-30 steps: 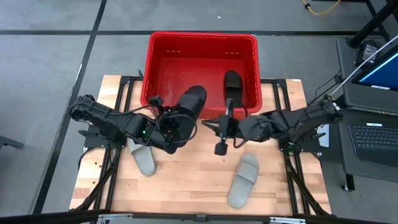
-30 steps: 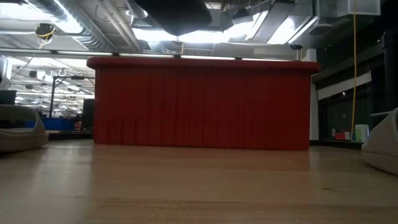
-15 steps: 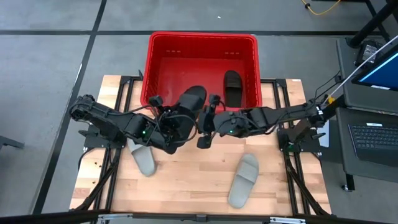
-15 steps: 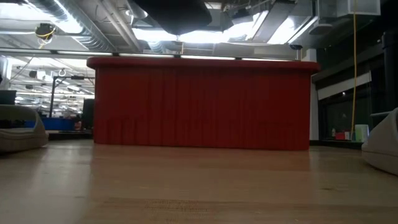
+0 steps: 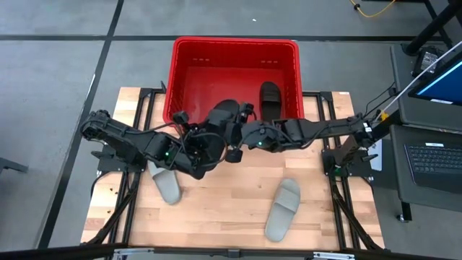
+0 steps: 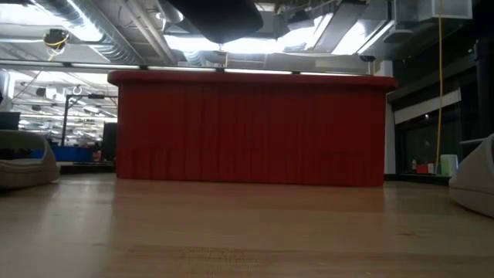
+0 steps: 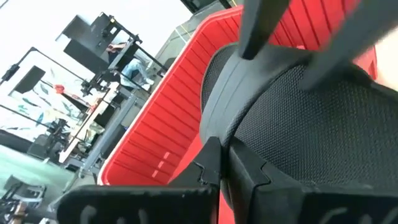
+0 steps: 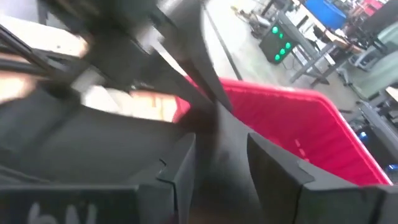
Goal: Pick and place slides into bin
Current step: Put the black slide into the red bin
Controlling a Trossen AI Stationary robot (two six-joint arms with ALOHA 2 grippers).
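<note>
A black slide (image 5: pixel 222 115) is held up in the air over the near rim of the red bin (image 5: pixel 234 50), its toe end reaching past the rim and over the inside. The left gripper (image 5: pixel 204 142) has it: in the left wrist view the fingers are closed on the edge of the sandal (image 7: pixel 292 118), with the mesh strap just in front of them and the bin wall (image 7: pixel 168 118) beyond. In the low view the same slide (image 6: pixel 216 14) hangs dark above the bin's top edge (image 6: pixel 251 79).

The right gripper (image 5: pixel 236 139) is just beside the left one, on its right side, and it touches or almost touches the held slide (I cannot tell which). Its fingers (image 8: pixel 180 168) stand apart with a gap between them in the right wrist view, and nothing is clearly clamped there.

A second black slide (image 5: pixel 269 97) lies inside the bin, beyond the right gripper, near the right wall.

Two grey slides are on the wooden table (image 5: pixel 216 209). One (image 5: pixel 167 185) lies on the near side of the left gripper, below the left arm. The other (image 5: pixel 282 209) lies well apart from both grippers, to the near right. In the low view they show at the left edge (image 6: pixel 27 158) and the right edge (image 6: pixel 475 181).
</note>
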